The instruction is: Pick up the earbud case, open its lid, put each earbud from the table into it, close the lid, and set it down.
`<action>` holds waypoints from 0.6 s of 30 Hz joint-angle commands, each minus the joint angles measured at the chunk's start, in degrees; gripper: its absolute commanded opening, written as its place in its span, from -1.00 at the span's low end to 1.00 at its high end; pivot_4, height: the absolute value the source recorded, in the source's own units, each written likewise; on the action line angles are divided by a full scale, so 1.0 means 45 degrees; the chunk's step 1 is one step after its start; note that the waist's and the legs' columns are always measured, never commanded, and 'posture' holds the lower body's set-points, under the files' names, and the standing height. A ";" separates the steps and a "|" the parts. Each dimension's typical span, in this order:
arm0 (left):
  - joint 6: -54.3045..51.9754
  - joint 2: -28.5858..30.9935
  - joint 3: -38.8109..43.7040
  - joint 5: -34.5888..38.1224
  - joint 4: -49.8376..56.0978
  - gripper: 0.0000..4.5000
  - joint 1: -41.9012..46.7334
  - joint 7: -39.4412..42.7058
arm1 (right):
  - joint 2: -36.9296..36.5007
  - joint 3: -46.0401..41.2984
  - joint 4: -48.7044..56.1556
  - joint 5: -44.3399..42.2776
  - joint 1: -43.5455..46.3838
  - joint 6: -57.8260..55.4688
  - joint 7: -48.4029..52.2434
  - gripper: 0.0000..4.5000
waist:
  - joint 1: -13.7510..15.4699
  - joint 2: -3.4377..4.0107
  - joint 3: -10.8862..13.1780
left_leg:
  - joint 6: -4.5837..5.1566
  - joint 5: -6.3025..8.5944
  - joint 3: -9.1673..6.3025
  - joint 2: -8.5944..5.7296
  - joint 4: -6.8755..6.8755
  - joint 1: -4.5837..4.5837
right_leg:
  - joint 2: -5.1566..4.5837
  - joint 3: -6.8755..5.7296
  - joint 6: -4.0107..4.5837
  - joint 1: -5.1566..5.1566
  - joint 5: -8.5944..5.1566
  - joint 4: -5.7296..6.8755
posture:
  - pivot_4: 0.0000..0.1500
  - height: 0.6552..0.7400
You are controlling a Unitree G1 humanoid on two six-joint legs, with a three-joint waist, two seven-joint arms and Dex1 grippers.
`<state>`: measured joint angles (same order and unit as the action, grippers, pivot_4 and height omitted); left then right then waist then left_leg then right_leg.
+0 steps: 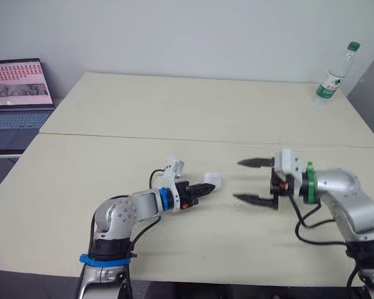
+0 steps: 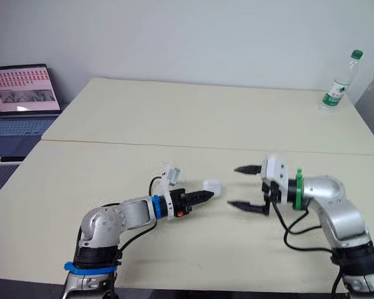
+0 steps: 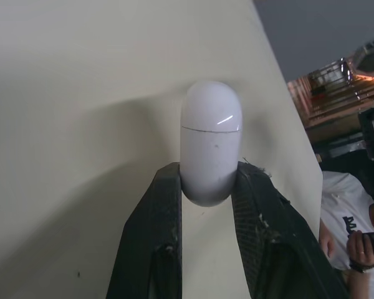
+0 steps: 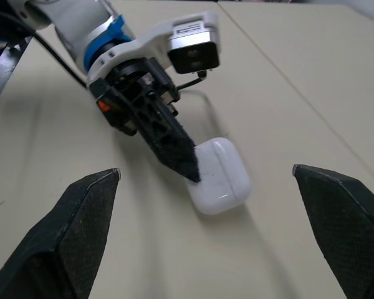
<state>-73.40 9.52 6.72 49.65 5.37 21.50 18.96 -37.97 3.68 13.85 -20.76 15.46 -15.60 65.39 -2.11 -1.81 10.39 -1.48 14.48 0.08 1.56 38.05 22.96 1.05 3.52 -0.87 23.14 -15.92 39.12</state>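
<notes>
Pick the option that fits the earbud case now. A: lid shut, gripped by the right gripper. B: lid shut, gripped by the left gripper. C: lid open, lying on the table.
B: the left gripper clamps the earbud case, its lid seam closed; the right gripper hangs open, apart.

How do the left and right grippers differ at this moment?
The left gripper is shut on the white rounded earbud case, lid closed; the right gripper stands wide open, empty. The left wrist carries a blue ring, the right a green ring. Both point toward the case.
</notes>
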 commanded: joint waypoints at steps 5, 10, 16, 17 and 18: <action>-0.2193 -0.0709 0.1875 0.0337 -0.0538 -0.26 0.0009 -0.1895 | 0.0378 -0.0109 0.0721 -0.0188 0.0280 -0.0154 -0.0906 1.00 | -0.0028 0.0005 -0.0009 | -0.0007 -0.0002 0.0002 0.0009 -0.0003 -0.0012 | 0.0013 0.0011 0.0007 -0.0002 0.0004 0.0005 | 1.00 1.00; -0.3698 0.0181 0.3525 0.0808 0.0912 0.35 -0.0928 -0.2190 | 0.0225 -0.0083 -0.0040 -0.0111 0.0618 0.0146 -0.0386 1.00 | -0.0090 -0.0008 -0.0050 | -0.0009 -0.0001 0.0012 0.0017 -0.0017 -0.0030 | 0.0021 0.0020 0.0014 -0.0006 0.0007 0.0005 | 1.00 1.00; -0.2706 0.3219 0.4012 0.1235 0.3700 0.98 -0.2713 -0.0292 | 0.0091 -0.0167 -0.1055 -0.0070 0.0830 0.0740 0.0169 1.00 | -0.0368 -0.0018 -0.0060 | -0.0011 0.0000 0.0018 0.0033 -0.0033 -0.0076 | 0.0054 0.0055 0.0020 -0.0010 -0.0002 0.0035 | 1.00 1.00; -0.1708 0.3980 0.4043 0.1099 0.4269 0.98 -0.3032 0.0509 | 0.0052 -0.0204 -0.1167 -0.0129 0.0894 0.0766 0.0271 1.00 | -0.0472 -0.0019 -0.0059 | -0.0014 0.0001 0.0028 0.0037 -0.0035 -0.0087 | 0.0062 0.0069 0.0022 -0.0005 -0.0015 0.0050 | 1.00 1.00; -0.0935 0.4473 0.4020 0.1010 0.4611 0.98 -0.3286 0.1034 | 0.0018 -0.0242 -0.1247 -0.0178 0.0916 0.0801 0.0348 1.00 | -0.0514 -0.0016 -0.0057 | -0.0019 0.0004 0.0032 0.0044 -0.0045 -0.0101 | 0.0077 0.0090 0.0035 0.0000 -0.0019 0.0063 | 1.00 1.00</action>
<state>-83.04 27.20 23.03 56.92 23.19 7.77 20.40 -37.49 3.71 7.97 -20.37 18.46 -13.18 66.13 -4.42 -1.89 10.13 -1.59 14.50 0.23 1.75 37.82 22.45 1.40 3.94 -0.61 23.16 -16.07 39.52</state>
